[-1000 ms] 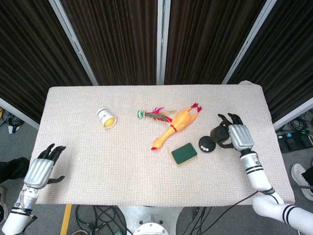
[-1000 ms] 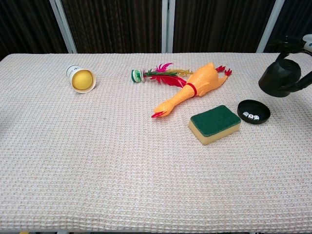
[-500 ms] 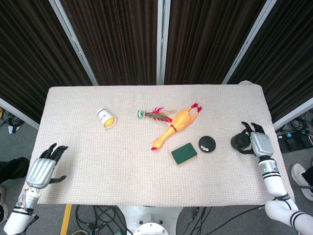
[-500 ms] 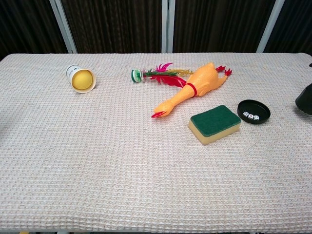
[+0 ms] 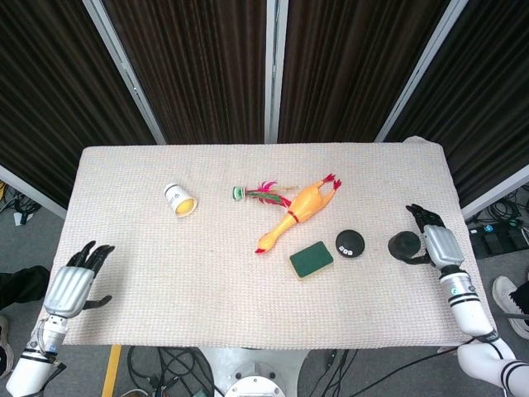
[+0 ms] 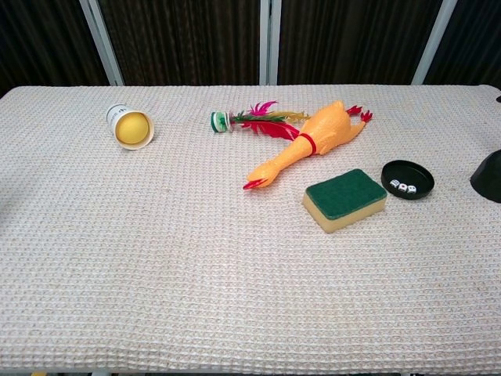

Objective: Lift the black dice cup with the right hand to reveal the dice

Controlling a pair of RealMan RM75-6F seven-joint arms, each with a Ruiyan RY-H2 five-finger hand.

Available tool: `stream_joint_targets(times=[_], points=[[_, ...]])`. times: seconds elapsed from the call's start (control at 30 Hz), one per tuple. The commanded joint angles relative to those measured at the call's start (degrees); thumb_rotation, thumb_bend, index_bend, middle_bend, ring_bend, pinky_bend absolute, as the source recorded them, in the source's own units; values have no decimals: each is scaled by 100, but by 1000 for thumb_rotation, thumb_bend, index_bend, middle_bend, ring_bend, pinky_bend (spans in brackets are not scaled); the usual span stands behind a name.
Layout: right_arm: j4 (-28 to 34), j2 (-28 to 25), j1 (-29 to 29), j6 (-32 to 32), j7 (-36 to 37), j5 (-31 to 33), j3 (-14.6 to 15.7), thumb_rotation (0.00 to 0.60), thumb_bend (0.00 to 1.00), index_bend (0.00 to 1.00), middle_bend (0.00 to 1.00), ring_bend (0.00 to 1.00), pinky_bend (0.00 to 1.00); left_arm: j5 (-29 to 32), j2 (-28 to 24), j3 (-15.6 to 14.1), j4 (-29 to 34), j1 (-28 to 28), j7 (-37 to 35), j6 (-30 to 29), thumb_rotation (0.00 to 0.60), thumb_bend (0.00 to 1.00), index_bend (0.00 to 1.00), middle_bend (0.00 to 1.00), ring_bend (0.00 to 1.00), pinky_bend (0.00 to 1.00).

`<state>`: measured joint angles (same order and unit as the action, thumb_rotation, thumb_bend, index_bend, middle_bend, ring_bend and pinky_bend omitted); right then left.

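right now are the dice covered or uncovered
Uncovered. The white dice lie exposed in the black tray, and the black dice cup is off to the side at the right hand.

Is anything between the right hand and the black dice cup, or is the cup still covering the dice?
Nothing visible is between them: the right hand is right against the black dice cup, but not holding it. The cup sits well to the right of the black tray, whose dice lie uncovered.

a table (image 5: 165, 273) under beige woven cloth stands before dark pleated curtains (image 5: 198, 58), cables (image 5: 165, 364) on grey floor.
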<state>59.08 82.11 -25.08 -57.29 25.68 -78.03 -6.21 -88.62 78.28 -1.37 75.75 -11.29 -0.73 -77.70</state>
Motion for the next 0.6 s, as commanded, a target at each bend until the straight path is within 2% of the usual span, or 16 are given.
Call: stream_joint_targets(times=[0.03, 0.2, 0.3, 0.43, 0.6], points=[[516, -303, 122, -522, -106, -224, -50, 600, 0, 0, 6, 0, 0, 3, -11, 16, 16, 2, -6, -24, 600, 26, 92, 105, 21, 212], [1184, -605, 386, -1409, -760, -612, 12, 600, 1, 0, 1, 0, 0, 29, -38, 42, 41, 24, 23, -77, 600, 27, 92, 105, 21, 212], [1482, -696, 598, -1895, -1281, -921, 186, 600, 59, 0, 0, 0, 0, 58, -40, 55, 44, 34, 28, -82, 600, 26, 92, 105, 21, 212], [1658, -690, 908, -2375, -2027, -1176, 417, 600, 127, 0, 0, 0, 0, 97, -36, 88, 32, 39, 16, -95, 600, 27, 92, 105, 21, 212], [1707, -591, 1295, -2707, -2933, -1161, 596, 600, 162, 0, 0, 0, 0, 86, -36, 154, 66, 40, 0, -201, 600, 26, 92, 105, 21, 212]])
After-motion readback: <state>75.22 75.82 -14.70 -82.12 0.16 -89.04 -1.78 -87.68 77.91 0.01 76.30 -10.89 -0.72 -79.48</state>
